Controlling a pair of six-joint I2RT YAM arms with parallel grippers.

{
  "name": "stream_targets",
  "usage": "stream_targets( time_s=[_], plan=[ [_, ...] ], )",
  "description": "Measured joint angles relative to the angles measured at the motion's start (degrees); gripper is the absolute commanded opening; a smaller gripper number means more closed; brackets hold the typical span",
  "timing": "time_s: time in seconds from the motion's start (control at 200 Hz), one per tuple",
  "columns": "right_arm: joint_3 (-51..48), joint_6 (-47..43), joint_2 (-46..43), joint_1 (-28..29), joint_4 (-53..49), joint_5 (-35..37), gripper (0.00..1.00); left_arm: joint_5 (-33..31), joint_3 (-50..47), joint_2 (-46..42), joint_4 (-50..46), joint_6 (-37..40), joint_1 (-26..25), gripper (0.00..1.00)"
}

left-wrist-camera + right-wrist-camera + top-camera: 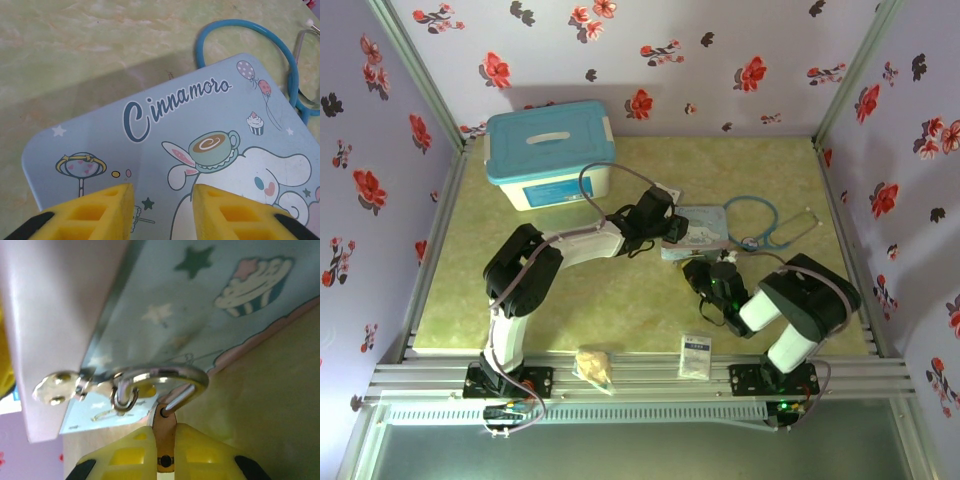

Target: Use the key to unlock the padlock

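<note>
right gripper (pixel 163 430): fingers clenched on padlock (pixel 163 417), edge-on between them; shackle (pixel 167 374) just past tips, through hasp ring (pixel 123 397) of tin (pixel 200 305) | left gripper (pixel 164 195): fingers parted, tin lid below gap, blue tube (pixel 250 30) beyond tips | top view: both grippers at the tin

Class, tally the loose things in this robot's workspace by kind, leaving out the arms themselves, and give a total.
lidded containers: 2 (storage box, tin)
stethoscope: 1
padlock: 1
sachet: 1
crumpled wad: 1
Total: 6

Brass padlock (pixel 164 437), blue tin (pixel 100 145), yellow fingers (pixel 95 212)
</note>
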Motion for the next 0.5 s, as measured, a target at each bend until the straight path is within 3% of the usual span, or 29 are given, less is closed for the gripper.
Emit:
stream_targets(
  time_s=[0.155, 0.5],
  plan=[
    [-1.1, 4.0, 5.2, 0.5, 8.9, 1.9, 0.00, 0.0, 0.0, 0.0, 0.0, 0.0, 0.3, 0.35],
    [-3.4, 5.0, 4.2, -1.5, 10.8, 3.8, 0.00, 0.7, -0.2, 0.0, 0.1, 0.1, 1.2, 0.34]
  ],
)
